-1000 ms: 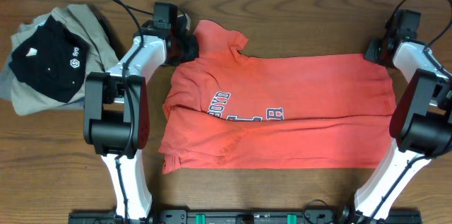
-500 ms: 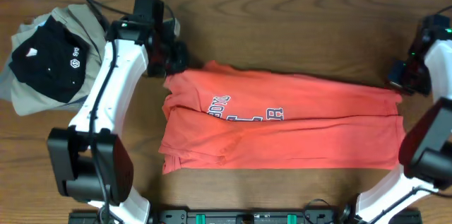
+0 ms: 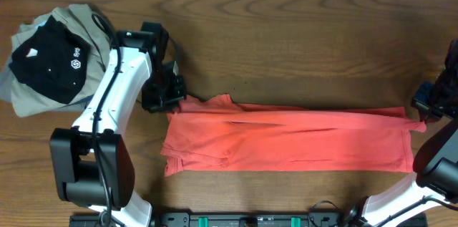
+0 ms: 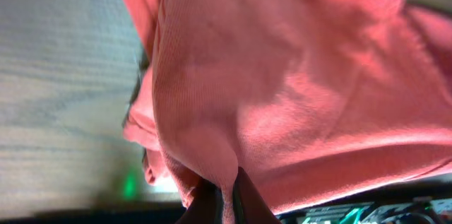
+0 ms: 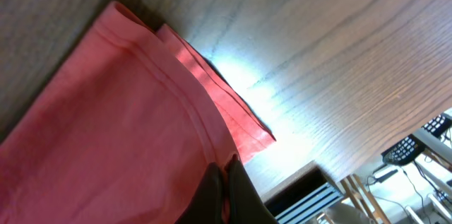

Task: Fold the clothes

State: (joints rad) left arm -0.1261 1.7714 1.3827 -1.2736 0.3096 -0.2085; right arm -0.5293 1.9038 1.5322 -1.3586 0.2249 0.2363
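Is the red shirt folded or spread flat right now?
Folded over: the red shirt lies as a narrow doubled band, layered hems showing at one end.

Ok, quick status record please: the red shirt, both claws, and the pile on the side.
shirt: coral-red T-shirt, a long narrow band across the table, no lettering showing
left claw: shut on the shirt's far left corner
right claw: shut on the shirt's far right corner
side pile: black logo piece on top of khaki-grey piece, far left, apart from the shirt
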